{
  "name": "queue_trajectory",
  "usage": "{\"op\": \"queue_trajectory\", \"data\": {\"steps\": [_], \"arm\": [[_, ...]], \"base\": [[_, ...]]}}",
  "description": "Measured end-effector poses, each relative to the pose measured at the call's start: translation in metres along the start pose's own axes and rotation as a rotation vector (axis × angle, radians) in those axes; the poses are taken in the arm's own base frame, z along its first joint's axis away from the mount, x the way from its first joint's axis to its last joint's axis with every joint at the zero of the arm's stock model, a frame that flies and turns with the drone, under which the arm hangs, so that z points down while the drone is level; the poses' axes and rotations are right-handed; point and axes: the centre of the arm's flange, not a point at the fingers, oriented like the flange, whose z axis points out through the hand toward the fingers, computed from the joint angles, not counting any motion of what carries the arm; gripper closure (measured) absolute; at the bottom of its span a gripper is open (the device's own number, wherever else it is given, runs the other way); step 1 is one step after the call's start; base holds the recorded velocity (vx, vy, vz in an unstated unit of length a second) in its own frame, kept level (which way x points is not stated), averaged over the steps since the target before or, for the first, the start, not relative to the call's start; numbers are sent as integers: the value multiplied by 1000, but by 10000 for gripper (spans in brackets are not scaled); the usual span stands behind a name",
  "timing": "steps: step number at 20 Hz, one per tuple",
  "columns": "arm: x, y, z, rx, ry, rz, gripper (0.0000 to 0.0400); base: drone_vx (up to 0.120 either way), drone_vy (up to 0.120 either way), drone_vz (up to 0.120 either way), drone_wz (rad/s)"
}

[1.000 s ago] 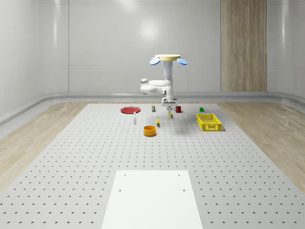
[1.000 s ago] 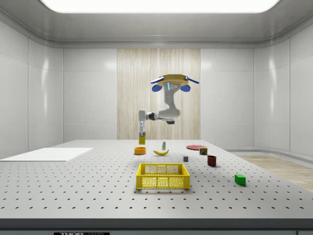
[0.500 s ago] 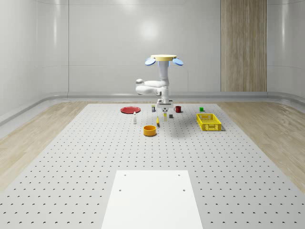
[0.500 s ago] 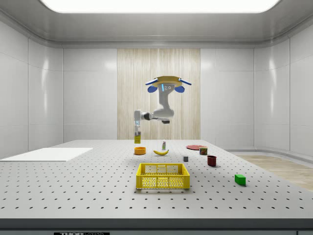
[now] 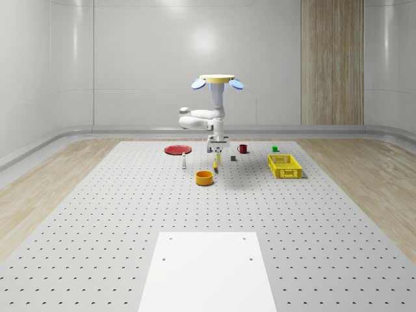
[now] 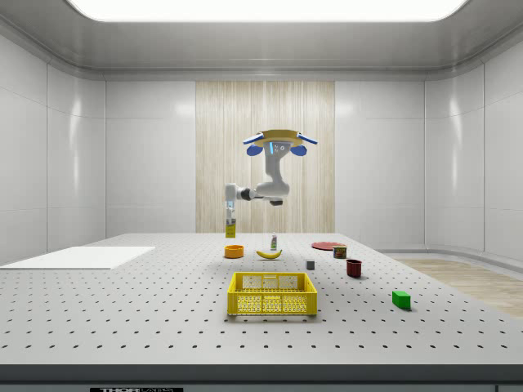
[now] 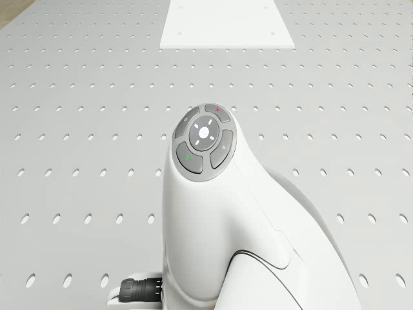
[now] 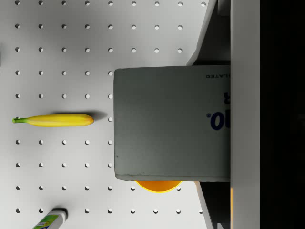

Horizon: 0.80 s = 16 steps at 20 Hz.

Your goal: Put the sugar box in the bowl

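Note:
The drone (image 5: 218,79) hovers above the table, behind the orange bowl (image 5: 205,177). Its arm hangs down, and the gripper (image 5: 217,148) is shut on the sugar box (image 5: 217,157), which it holds upright in the air. In the side view the gripper (image 6: 230,211) holds the yellow box (image 6: 230,229) a little higher than the bowl (image 6: 234,251). Along the wrist view, the box's shaded, printed side covers most of the bowl (image 8: 158,186); just an orange edge of it peeks out.
A banana (image 5: 216,166) lies just behind the bowl, with a small bottle (image 5: 184,162) to the whole-scene view's left. Farther off are a red plate (image 5: 177,149), a dark red mug (image 5: 242,148), a yellow basket (image 5: 285,166), a green block (image 5: 275,149) and a white panel (image 5: 208,270) in front.
Drone, arm and held sugar box have shifted toward the whole-scene view's left, from near the mug to a spot still right of the bowl. The table objects have stayed put.

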Motion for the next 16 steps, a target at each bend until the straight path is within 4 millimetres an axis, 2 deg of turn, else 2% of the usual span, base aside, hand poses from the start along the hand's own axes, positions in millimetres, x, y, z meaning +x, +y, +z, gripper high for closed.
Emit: {"op": "queue_trajectory", "data": {"steps": [3,6,9,16], "arm": [[0,0,0,0,0,0,235],[0,0,0,0,0,0,235],[0,0,0,0,0,0,235],[0,0,0,0,0,0,235]], "base": [[0,-120,-107,0],[0,-120,-13,0],[0,-120,-67,0],[0,-120,0,0]]}}
